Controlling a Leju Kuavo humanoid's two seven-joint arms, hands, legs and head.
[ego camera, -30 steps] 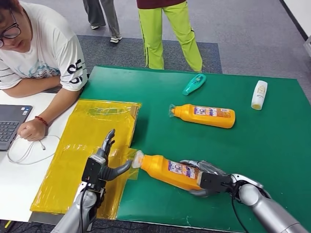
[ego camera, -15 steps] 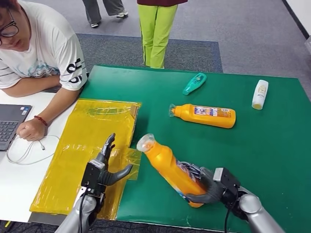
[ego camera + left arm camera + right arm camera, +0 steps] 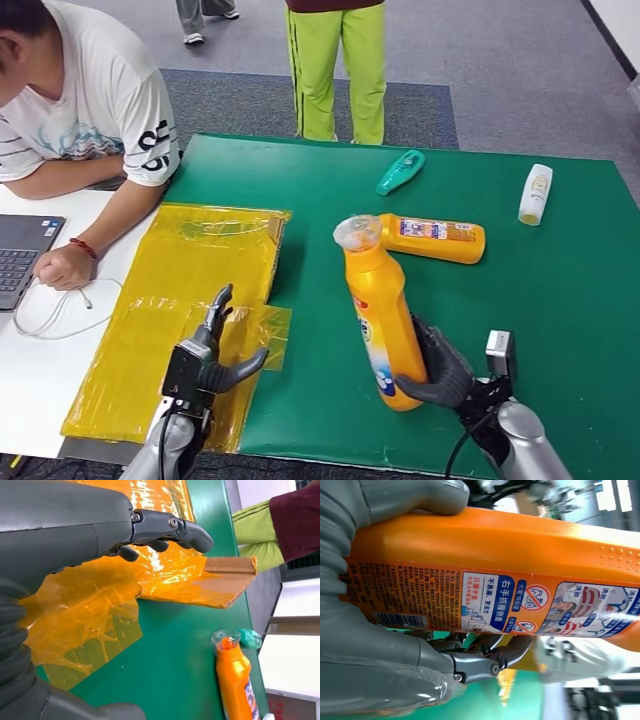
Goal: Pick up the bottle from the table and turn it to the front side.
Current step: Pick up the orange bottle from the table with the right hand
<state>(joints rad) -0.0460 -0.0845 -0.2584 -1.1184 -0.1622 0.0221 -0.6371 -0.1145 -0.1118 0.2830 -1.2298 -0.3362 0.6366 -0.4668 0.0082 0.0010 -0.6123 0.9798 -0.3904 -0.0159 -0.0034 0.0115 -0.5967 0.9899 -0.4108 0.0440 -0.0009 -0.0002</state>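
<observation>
Right hand (image 3: 441, 375) wrapped round the bottle's (image 3: 381, 310) lower body, at five o'clock on the table (image 3: 528, 300), holding it raised near upright, cap leaning toward eleven, probably so the label can be swung round. Left hand (image 3: 215, 350) loose, fingers apart, holding nothing, over the film (image 3: 181, 270) at seven o'clock, seemingly just waiting.
</observation>
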